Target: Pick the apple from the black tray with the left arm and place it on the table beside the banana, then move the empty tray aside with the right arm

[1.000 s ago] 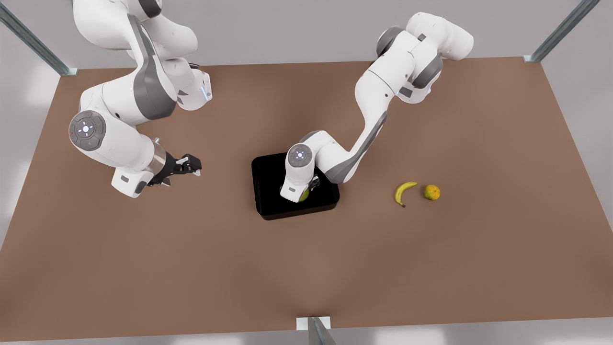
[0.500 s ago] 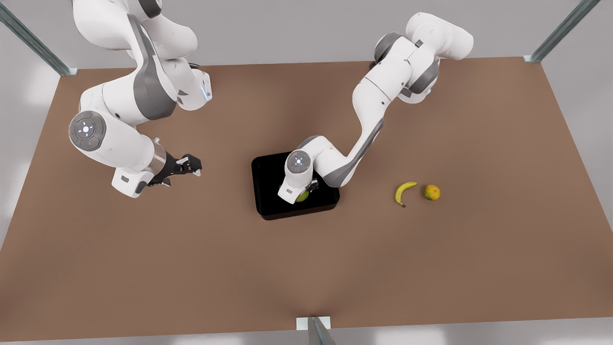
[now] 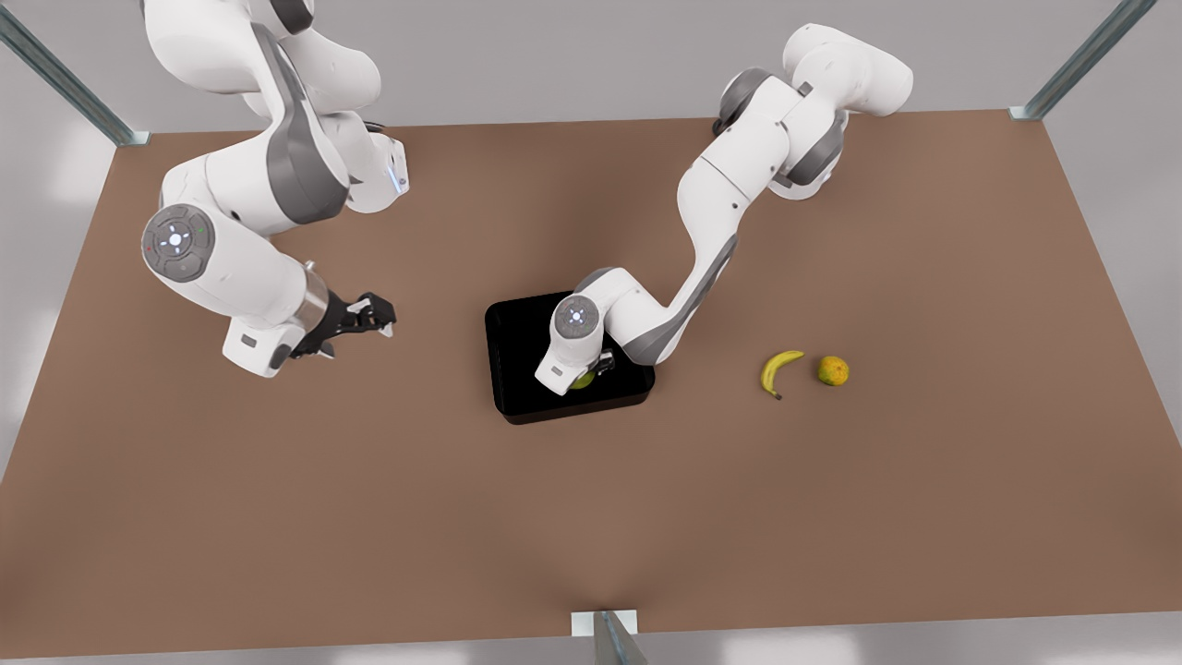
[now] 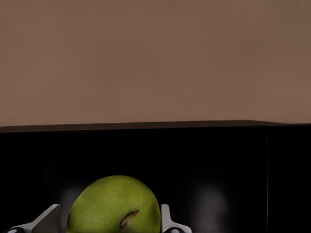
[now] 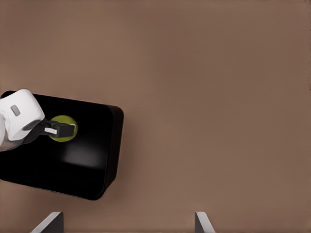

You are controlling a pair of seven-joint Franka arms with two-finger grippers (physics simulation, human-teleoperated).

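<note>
The left gripper (image 3: 588,372) is down inside the glossy black rectangular tray (image 3: 517,369) at the centre of the front view, and its two pale fingers (image 4: 167,221) sit on either side of the small round yellow-green apple (image 4: 114,206), a dark gap still showing between the left one and its flank in the left wrist view: not yet clamped on the fruit. The apple (image 3: 582,380) is low in the tray, in its lower right part in the front view, and I can't tell whether it has left the floor. From the right wrist view it shows as a green disc (image 5: 63,128) under that gripper (image 5: 60,129), with the tray's rounded corner (image 5: 114,145) and low wall just beside it.

The right gripper (image 3: 369,317) hangs over bare tabletop at the front view's left, well apart from the tray, fingers (image 5: 52,222) spread wide apart, holding nothing; that arm waits.

At the front view's right, the small curved yellow banana (image 3: 778,370) lies flat on the matte brown table (image 3: 591,517), a smaller orange-yellow round fruit (image 3: 833,371) just beside it, apart. Between tray edge and banana runs an open stretch of brown. Below the tray, broad free surface reaches the table's near edge; the same to the tray's left.
</note>
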